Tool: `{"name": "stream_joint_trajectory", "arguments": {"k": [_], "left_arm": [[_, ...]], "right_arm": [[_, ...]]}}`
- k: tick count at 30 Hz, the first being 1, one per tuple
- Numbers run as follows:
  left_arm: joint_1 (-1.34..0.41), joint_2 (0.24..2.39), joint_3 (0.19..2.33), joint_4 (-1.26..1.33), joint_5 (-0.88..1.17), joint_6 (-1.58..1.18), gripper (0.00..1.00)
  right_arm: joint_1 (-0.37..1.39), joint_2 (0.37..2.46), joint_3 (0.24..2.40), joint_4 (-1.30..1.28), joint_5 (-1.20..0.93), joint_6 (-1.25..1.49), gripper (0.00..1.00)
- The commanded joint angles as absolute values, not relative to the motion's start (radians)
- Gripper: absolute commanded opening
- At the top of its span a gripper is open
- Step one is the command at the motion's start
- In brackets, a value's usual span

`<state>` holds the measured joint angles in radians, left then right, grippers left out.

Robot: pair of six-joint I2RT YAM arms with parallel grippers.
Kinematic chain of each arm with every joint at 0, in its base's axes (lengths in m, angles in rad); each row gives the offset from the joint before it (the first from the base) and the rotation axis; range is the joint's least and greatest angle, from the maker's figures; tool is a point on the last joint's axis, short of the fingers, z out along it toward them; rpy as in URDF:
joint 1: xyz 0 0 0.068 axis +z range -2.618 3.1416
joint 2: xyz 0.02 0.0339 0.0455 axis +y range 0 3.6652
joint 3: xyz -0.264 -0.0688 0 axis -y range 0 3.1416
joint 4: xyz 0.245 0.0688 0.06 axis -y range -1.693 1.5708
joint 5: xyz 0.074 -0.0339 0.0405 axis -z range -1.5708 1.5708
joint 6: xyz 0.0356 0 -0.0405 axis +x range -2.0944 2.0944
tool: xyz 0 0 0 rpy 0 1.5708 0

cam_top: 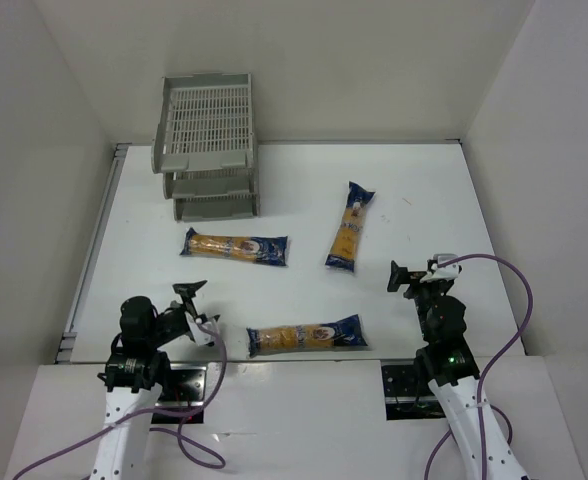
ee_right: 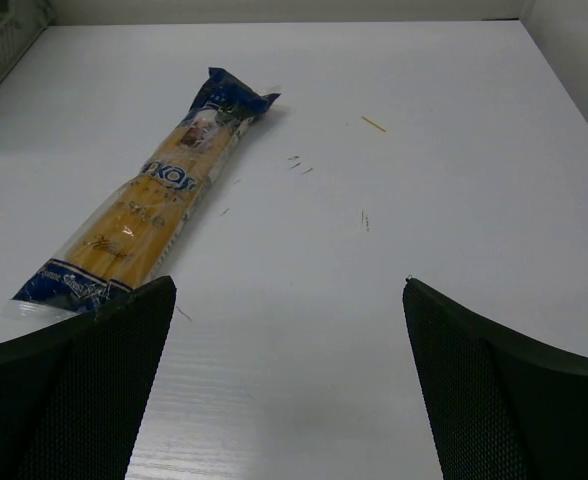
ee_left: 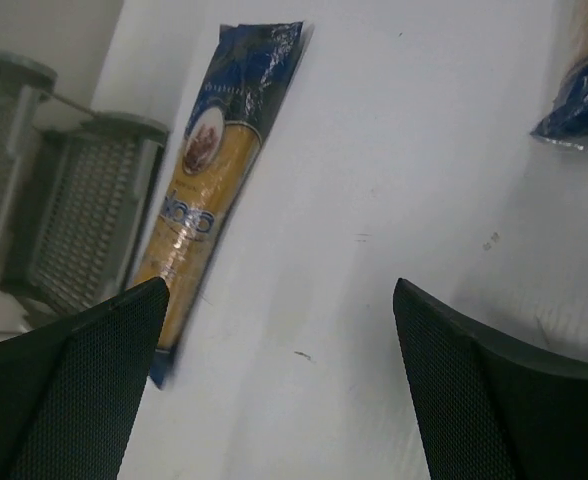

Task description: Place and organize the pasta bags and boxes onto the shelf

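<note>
Three pasta packets (cam_top: 235, 247) (cam_top: 349, 226) (cam_top: 305, 336) lie flat on the table (cam_top: 414, 200), all apart from the shelf (cam_top: 206, 120). My left gripper (ee_left: 279, 283) and right gripper (ee_right: 289, 281) stand wide open, gripping nothing.

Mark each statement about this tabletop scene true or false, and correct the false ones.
1. No packet lies on the shelf. True: the left packet, right packet and near packet all lie on the table.
2. The left gripper holds a packet. False: it is open and empty.
3. The shelf stands at the table's far left. True.
4. The right gripper is shut. False: it is open and empty.
5. Two packets are stacked. False: all three lie apart.
</note>
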<state>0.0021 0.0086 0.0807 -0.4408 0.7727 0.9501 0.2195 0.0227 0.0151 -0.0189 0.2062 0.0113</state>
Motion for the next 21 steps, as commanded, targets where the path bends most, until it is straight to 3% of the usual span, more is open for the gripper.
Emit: {"name": "stream_joint_trajectory", "arguments": {"k": [1,5,9,10,11,15,18,21], "left_arm": [[0.0,-0.011,0.106,-0.448,0.902,1.29,1.0],[0.0,-0.011,0.106,-0.413,0.858,1.56,1.0],[0.0,-0.011,0.084,-0.044,0.663,1.238,1.0],[0.0,-0.011,0.093,-0.017,0.578,1.198,1.0],[0.0,-0.011,0.11,-0.017,0.539,1.18,1.0],[-0.009,0.021,0.256,-0.164,0.367,1.089,1.0],[-0.009,0.213,0.439,-0.215,0.185,1.074,1.0],[-0.009,0.615,0.688,-0.309,-0.051,0.866,0.96]], "right_arm": [[0.213,0.014,0.008,0.008,0.215,0.021,1.0],[0.213,0.014,0.008,0.008,0.215,0.021,1.0],[0.213,0.014,0.018,0.008,0.161,0.002,1.0],[0.213,0.014,0.032,0.008,0.091,-0.134,1.0],[0.213,0.014,0.047,-0.009,-0.104,-0.269,1.0],[0.213,0.014,0.187,0.05,-0.239,-0.493,1.0],[0.213,0.023,0.285,-0.026,-0.319,-0.84,1.0],[0.213,0.023,0.275,-0.063,-0.195,-1.119,1.0]]}}
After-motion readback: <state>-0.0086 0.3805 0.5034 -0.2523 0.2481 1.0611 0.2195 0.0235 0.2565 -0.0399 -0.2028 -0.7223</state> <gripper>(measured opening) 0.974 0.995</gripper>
